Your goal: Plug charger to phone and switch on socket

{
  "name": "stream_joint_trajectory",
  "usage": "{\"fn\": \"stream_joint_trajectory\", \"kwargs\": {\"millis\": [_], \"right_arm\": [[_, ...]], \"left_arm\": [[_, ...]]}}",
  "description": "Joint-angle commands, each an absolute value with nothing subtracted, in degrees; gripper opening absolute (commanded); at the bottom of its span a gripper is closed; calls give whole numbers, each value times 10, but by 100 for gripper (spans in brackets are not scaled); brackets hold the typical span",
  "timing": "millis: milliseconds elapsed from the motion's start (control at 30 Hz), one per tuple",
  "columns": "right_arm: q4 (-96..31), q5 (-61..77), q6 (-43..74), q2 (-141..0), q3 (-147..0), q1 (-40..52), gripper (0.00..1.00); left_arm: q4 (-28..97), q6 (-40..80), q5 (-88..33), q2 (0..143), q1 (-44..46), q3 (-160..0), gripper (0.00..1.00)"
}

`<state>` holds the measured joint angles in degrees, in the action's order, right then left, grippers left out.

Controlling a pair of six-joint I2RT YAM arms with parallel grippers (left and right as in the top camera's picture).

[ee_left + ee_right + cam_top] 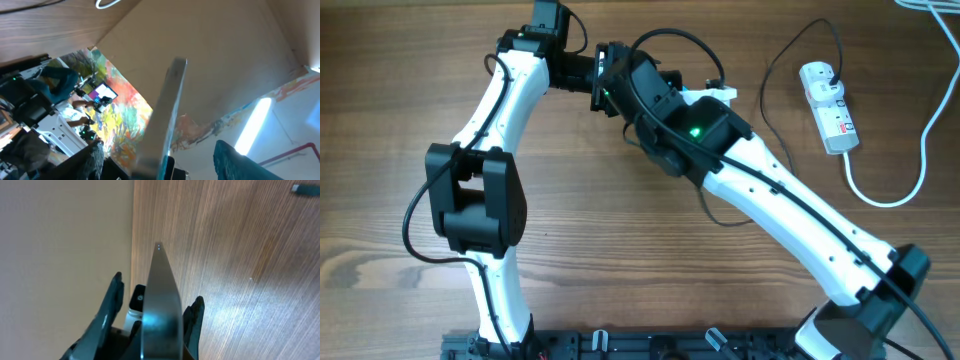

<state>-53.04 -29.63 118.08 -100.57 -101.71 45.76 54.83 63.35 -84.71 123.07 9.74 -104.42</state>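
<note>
Your right gripper point(159, 287) holds the phone point(160, 312) with its jaws set narrow. The phone shows edge-on as a thin grey slab running straight out between the two fingers point(114, 305). Your left gripper point(160, 147) stands with jaws wide. The same slab passes between its fingers with a clear gap on each side, touching neither. The teal screen shows only as a tint along one edge.

From overhead, both wrists meet well to the left of the socket point(828, 105). The arms cover the phone there, so you cannot read its height above the table point(380, 300).

The charger point(769, 80) leaves the far end of the socket and arcs out to the socket's left. It then runs back until it passes under your right forearm, where its tip is hidden. The socket lies flat, with a white plug seated in its far end and red marks along its face. The switch positions are too small to read. The thick white cord point(890, 203) leaves the socket's near end and loops off to the socket's right.
</note>
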Motion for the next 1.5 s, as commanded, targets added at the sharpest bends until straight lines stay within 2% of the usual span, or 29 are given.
{"fn": "stream_joint_trajectory", "kwargs": {"millis": [0,67,167,300,467,800,1133,1333,1467], "right_arm": [[-518,-314,1187,-1020,-1015,457,4],[-515,-313,1187,-1020,-1015,457,4],[-521,-317,1187,-1020,-1015,457,4],[-523,-322,1187,-1020,-1015,457,4],[-527,-322,1187,-1020,-1015,457,4],[-523,-306,1187,-1040,-1015,458,5],[-510,-304,1187,-1040,-1015,458,8],[-503,-302,1187,-1040,-1015,458,4],[-500,-301,1187,-1041,-1015,458,6]], "left_arm": [[548,635,-872,1219,95,-1044,67],[548,635,-872,1219,95,-1044,66],[548,635,-872,1219,95,-1044,58],[548,635,-849,1219,95,-1044,57],[548,636,-817,1219,95,-1044,47],[548,639,-818,1219,95,-1044,46],[548,639,-818,1219,95,-1044,38],[548,639,-818,1219,95,-1044,36],[548,639,-818,1219,95,-1044,31]]}}
